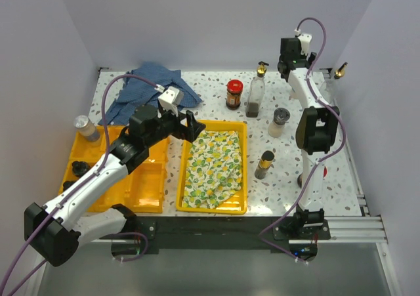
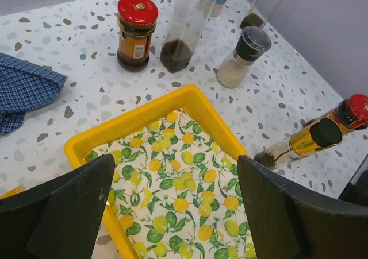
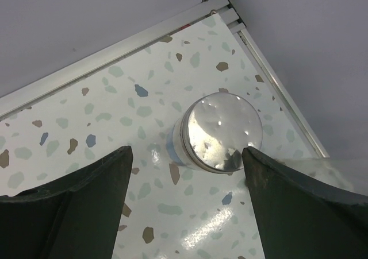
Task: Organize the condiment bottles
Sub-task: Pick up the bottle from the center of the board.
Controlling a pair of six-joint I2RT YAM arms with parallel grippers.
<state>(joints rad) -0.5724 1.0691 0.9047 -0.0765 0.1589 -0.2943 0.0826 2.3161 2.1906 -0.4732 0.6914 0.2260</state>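
One bottle at issue: silver-topped white bottle (image 3: 221, 130), upright in far right table (image 3: 57, 138) corner, beside edge rail (image 3: 282, 87). Right gripper (image 3: 185, 153) parted above it, gripping nothing. Centre on its top, descend straight, close low (wall (image 3: 115, 12) near). Left gripper (image 2: 175, 161) wide, empty, over lemon-print cloth (image 2: 184, 207).

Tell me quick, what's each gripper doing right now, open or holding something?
Left gripper: jaws open, holding nothing.
Right gripper: jaws open above the silver-capped bottle, not gripping it.
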